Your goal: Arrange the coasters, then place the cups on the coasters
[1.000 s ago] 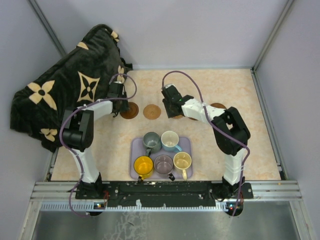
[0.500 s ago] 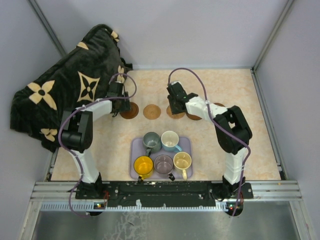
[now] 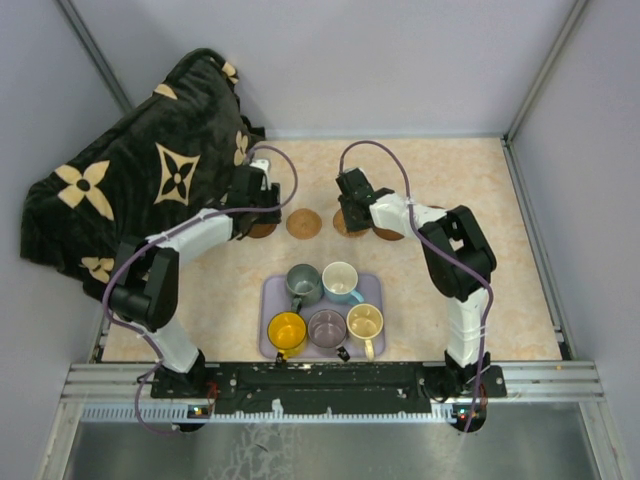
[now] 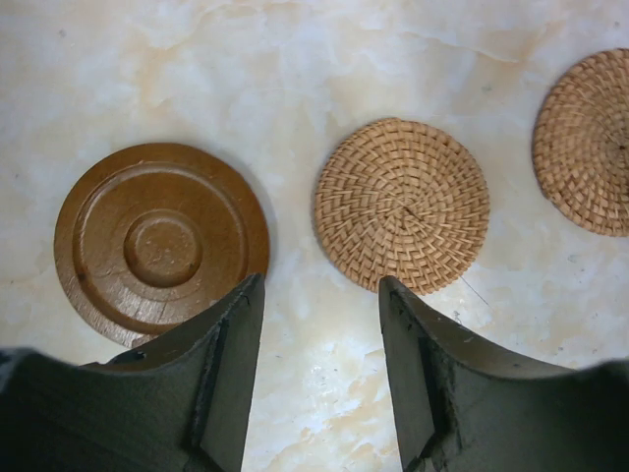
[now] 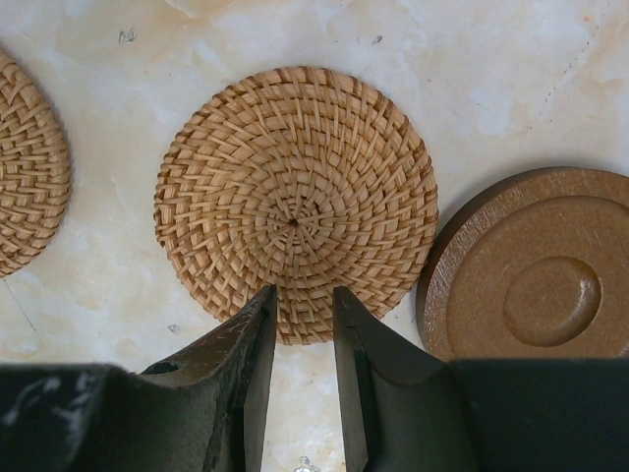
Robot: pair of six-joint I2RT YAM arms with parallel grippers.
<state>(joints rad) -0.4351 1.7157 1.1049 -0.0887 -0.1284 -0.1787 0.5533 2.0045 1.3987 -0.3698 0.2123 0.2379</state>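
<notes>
A row of coasters lies beyond the tray: a dark wooden one [image 3: 262, 229], two woven tan ones [image 3: 303, 223] [image 3: 343, 224] and another dark one [image 3: 389, 233]. My left gripper [image 4: 319, 290] is open and empty, above bare table between the dark coaster [image 4: 162, 241] and a woven coaster [image 4: 401, 205]. My right gripper [image 5: 305, 295] stands narrowly open, its tips over the near edge of a woven coaster [image 5: 295, 202] lying flat, with a dark coaster [image 5: 531, 280] to its right. Several cups stand in the tray: grey-green [image 3: 303, 283], light blue [image 3: 341, 281], yellow [image 3: 287, 332], purple-grey [image 3: 327, 327], cream [image 3: 365, 322].
The lavender tray [image 3: 372, 288] sits near the front middle. A black blanket with cream flower patterns [image 3: 130, 180] is heaped at the back left, close to my left arm. Grey walls close in the table at the back and sides.
My left gripper has moved right, from the blanket's edge to just behind the dark coaster. The right gripper came down over the woven coaster and has since stayed there.
</notes>
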